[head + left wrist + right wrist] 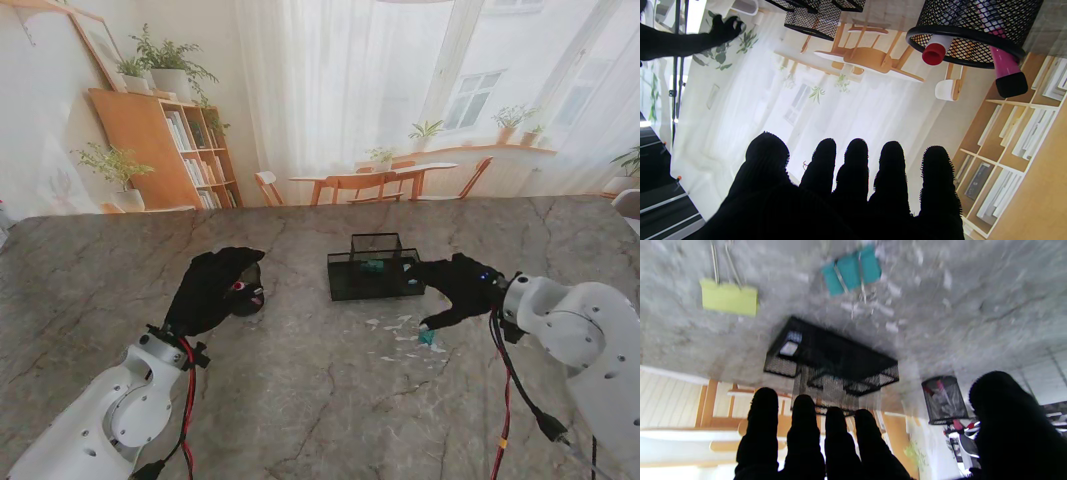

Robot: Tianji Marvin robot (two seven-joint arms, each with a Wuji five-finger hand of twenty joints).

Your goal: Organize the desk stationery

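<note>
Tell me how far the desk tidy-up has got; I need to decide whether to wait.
Partly done. The round mesh cup already holds markers, and the black mesh tray has something teal inside. Neither the left hand nor the right hand clearly holds anything; the right hovers by a teal binder clip. Left: that clip, a yellow clip and paper scraps on the table.

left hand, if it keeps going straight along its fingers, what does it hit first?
Probably nothing on the table; the round mesh pen cup holding the red-capped marker and pink marker is off to the side, and the left hand's fingers aim up and out toward the room. Depth is unclear.
</note>
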